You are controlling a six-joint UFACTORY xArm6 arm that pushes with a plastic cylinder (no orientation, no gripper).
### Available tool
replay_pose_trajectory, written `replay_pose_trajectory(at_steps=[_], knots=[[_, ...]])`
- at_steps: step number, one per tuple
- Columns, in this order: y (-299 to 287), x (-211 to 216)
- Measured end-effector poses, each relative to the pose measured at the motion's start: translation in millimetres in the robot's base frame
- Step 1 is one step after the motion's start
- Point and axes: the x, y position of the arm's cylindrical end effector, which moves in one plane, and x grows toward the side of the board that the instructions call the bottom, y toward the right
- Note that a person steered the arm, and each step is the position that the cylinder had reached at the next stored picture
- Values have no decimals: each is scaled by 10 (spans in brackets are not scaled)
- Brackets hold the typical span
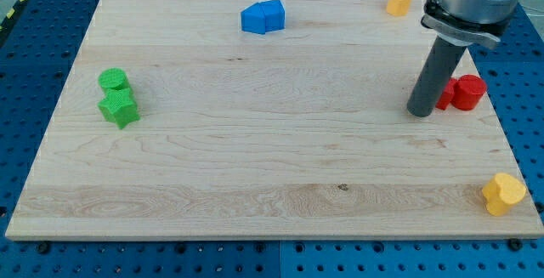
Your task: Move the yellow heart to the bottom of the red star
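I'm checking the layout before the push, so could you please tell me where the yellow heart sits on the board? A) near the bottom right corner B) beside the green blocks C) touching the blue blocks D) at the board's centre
A: the yellow heart lies by the board's bottom right corner in the view, well below the red blocks and my tip.
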Motion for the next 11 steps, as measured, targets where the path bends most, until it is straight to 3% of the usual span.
replay_pose_trajectory(at_steps=[1,2,4,5,6,7,9,10,11], knots=[[7,62],[118,384],[1259,607],[1477,976],[1452,1416],[1091,1571],[51,1060],[27,1134],[451,1273]])
